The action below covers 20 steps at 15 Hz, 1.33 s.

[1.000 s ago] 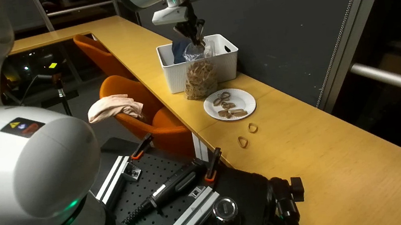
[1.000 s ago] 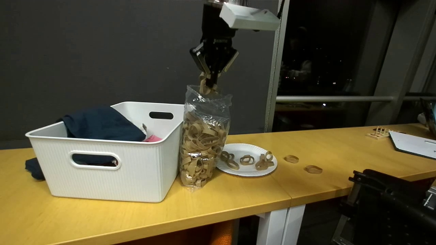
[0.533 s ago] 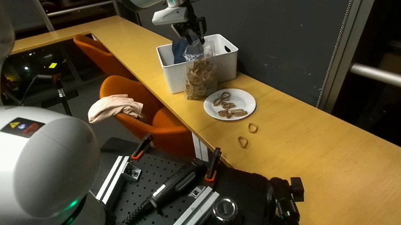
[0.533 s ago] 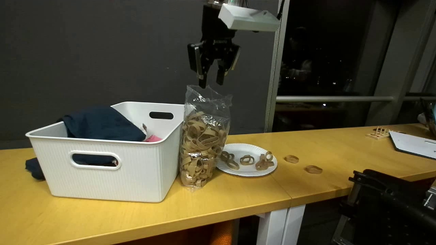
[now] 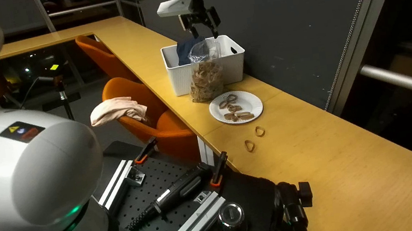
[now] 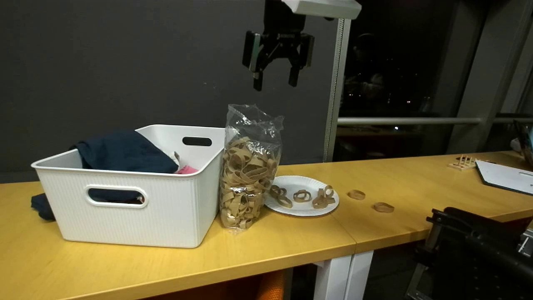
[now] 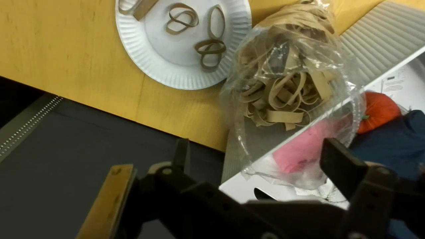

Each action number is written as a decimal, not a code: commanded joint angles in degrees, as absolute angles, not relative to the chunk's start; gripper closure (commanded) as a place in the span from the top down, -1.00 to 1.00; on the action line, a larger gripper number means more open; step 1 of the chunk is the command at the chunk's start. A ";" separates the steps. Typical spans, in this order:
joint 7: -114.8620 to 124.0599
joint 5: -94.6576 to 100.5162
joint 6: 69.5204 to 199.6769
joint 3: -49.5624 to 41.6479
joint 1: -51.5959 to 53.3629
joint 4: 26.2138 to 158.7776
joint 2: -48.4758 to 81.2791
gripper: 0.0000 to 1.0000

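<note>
My gripper (image 6: pixel 275 83) hangs above the table with its fingers spread wide and nothing between them. Just below it, slightly to one side, a clear plastic bag (image 6: pixel 250 175) full of tan rubber bands stands upright with its mouth open at the top. In the wrist view the bag (image 7: pixel 289 96) is seen from above, bands heaped inside, and the gripper does not touch it. Beside the bag lies a white paper plate (image 7: pixel 159 43) with several loose bands, such as a band (image 7: pixel 217 21) near its rim. Two more bands lie on the table past the plate.
A white basket (image 6: pixel 133 225) stands against the bag's other side, holding navy cloth (image 6: pixel 125 152), a pink item (image 7: pixel 300 146) and an orange item (image 7: pixel 380 111). A dark wall (image 5: pixel 280 42) runs along the table's back. Orange chairs (image 5: pixel 139 120) stand at the front edge.
The gripper was shut on a tan band at the bag's mouth; it has opened, and the band is gone from its fingers. It has since risen and moved away from the basket's side.
</note>
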<state>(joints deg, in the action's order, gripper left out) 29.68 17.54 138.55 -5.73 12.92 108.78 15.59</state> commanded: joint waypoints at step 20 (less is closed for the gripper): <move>25.46 7.69 155.13 -6.67 1.09 117.62 28.12 1.00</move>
